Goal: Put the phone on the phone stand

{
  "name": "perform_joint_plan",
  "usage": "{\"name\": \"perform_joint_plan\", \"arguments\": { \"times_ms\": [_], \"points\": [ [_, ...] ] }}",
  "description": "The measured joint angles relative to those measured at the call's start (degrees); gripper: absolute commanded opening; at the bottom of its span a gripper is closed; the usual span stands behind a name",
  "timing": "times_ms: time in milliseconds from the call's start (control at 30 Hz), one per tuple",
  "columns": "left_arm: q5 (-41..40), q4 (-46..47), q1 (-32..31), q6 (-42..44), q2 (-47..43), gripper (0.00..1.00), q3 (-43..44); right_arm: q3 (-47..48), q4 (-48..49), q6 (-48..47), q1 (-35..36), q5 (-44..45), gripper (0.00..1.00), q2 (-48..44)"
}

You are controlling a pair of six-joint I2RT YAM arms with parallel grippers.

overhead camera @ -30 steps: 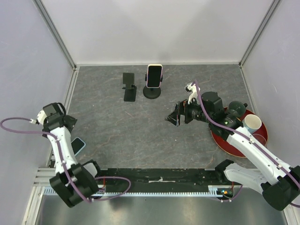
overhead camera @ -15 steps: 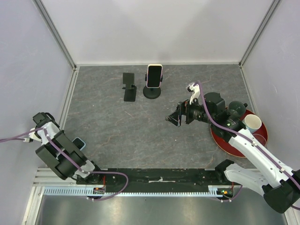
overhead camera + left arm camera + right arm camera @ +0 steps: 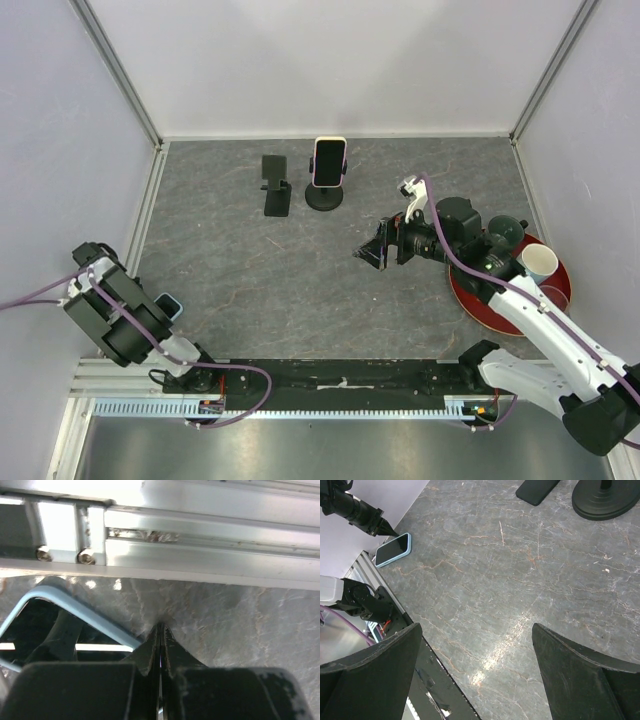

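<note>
At the bench's (image 3: pixel 300 300) left edge the left gripper (image 3: pixel 160 632), pinched shut, noses beside the blue-cased phone (image 3: pixel 45 615), probably to nudge it clear; the right gripper (image 3: pixel 475 630) gapes wide.

Right gripper (image 3: pixel 475 647): dark fingers spread wide above the grey table (image 3: pixel 485 575).
Phone (image 3: pixel 393 550): light-blue case, screen up, flat by the left rail (image 3: pixel 357 567).
Left gripper (image 3: pixel 379 525): tip just beside phone.
Far side: flat stand base (image 3: pixel 536 490), round stand base (image 3: pixel 606 499), both black.
</note>
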Motion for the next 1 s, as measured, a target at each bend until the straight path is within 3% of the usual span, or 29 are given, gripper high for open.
{"name": "perform_joint_plan", "arguments": {
  "times_ms": [267, 600, 767, 800, 900, 1000],
  "points": [
    [4.07, 2.62, -0.70, -1.25, -0.02, 0.02, -1.31, 0.00, -0.22, -0.42, 0.00, 0.02, 0.98, -0.79],
    [12.59, 2.34, -17.33, -6.75, -5.66, 0.02, -6.47, 0.00, -0.22, -0.83, 0.00, 0.26, 0.98, -0.87],
    [12.57, -3.17, -18.56, -7.61, -12.17, 0.02, -9.29, 0.00, -0.24, -0.83, 0.00, 0.35, 0.98, -0.85],
    [11.91, -4.33, -18.56, -7.54, -13.55, 0.22, -8.96, 0.00, -0.22, -0.85, 0.00, 0.35, 0.98, -0.81],
    [6.29, -8.24, -18.49, -7.02, -17.97, 0.63, -6.73, 0.00, -0.22, -0.85, 0.00, 0.28, 0.98, -0.48],
    [0.90, -10.58, -15.52, -6.49, -23.08, 0.77, -4.81, 0.00, -0.24, -0.83, 0.00, 0.24, 0.98, -0.33]
  ]
}}
